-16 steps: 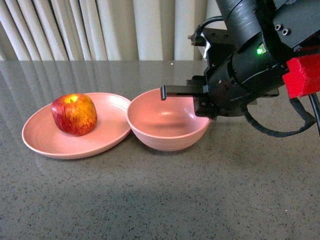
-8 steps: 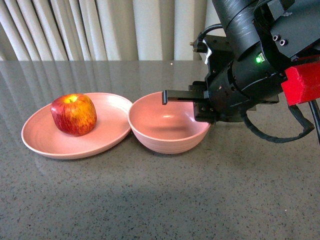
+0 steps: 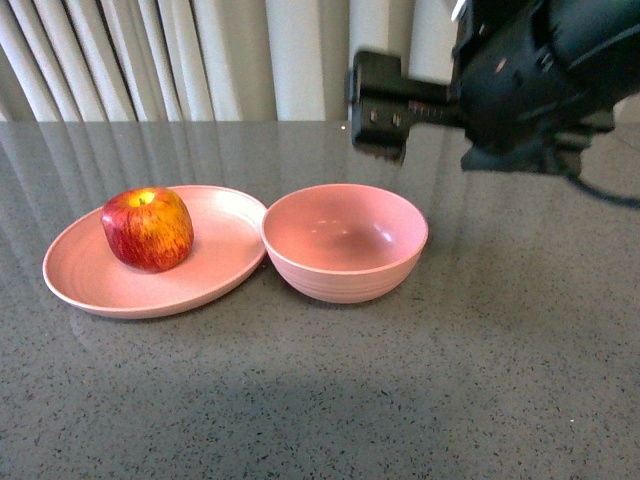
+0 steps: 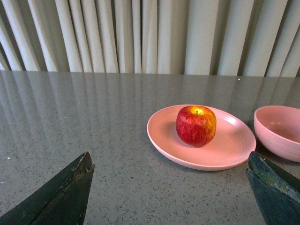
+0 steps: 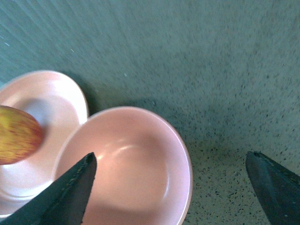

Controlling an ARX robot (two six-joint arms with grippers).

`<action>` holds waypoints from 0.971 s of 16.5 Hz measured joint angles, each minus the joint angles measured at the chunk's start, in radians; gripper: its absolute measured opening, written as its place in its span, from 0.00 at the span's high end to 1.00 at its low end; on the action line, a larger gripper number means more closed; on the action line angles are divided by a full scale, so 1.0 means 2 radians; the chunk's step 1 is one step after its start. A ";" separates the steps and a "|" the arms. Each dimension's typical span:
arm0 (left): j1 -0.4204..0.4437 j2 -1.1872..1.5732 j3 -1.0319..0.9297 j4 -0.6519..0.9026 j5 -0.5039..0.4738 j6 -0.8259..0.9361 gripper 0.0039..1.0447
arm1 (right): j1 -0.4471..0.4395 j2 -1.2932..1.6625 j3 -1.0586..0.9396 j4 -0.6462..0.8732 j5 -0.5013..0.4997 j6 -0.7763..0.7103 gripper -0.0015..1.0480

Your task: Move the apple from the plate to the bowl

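Note:
The red and yellow apple [image 3: 147, 229] sits on the left half of the shallow pink plate [image 3: 90, 290]. The deep pink bowl [image 3: 345, 243] stands empty, touching the plate's right edge. My right gripper [image 3: 372, 105] is open and empty, blurred, high above the bowl's far rim. In the right wrist view it [image 5: 169, 157] straddles the bowl [image 5: 126, 164], with the plate [image 5: 47, 93] and the apple [image 5: 16, 136] at the edge. My left gripper [image 4: 169, 161] is open and empty, low over the table short of the plate [image 4: 206, 157] and the apple [image 4: 196, 125]. It is out of the front view.
The grey speckled table [image 3: 330, 400] runs back to pale curtains [image 3: 200, 60]. My black right arm [image 3: 540, 80] fills the upper right. The bowl also shows in the left wrist view [image 4: 279, 131], beside the plate.
My right gripper has lifted from the bowl's right rim to well above and behind it. The bowl has shifted slightly right. The apple and the plate have not moved.

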 joint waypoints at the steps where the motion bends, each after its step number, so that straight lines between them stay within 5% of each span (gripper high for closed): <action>1: 0.000 0.000 0.000 0.000 0.000 0.000 0.06 | -0.003 -0.039 -0.011 0.006 -0.010 0.003 0.05; 4: 0.000 0.000 0.000 0.000 0.000 0.000 0.06 | -0.014 -0.164 -0.086 0.046 -0.020 0.005 0.06; 7: 0.000 0.000 0.000 0.000 0.000 0.000 0.06 | -0.017 -0.348 -0.218 0.098 0.023 -0.005 0.08; 9: 0.000 0.000 0.000 0.000 0.000 0.000 0.06 | -0.011 -0.497 -0.356 0.178 0.164 -0.095 0.31; 10: 0.000 0.000 0.000 0.000 0.000 0.000 0.06 | -0.036 -0.571 -0.425 0.155 0.165 -0.118 0.44; 14: 0.000 0.000 0.000 0.000 -0.001 0.000 0.06 | -0.130 -0.828 -0.572 0.035 0.060 -0.142 0.91; 16: 0.000 0.000 0.000 0.000 0.001 0.000 0.06 | -0.211 -0.875 -0.592 0.038 0.008 -0.146 0.98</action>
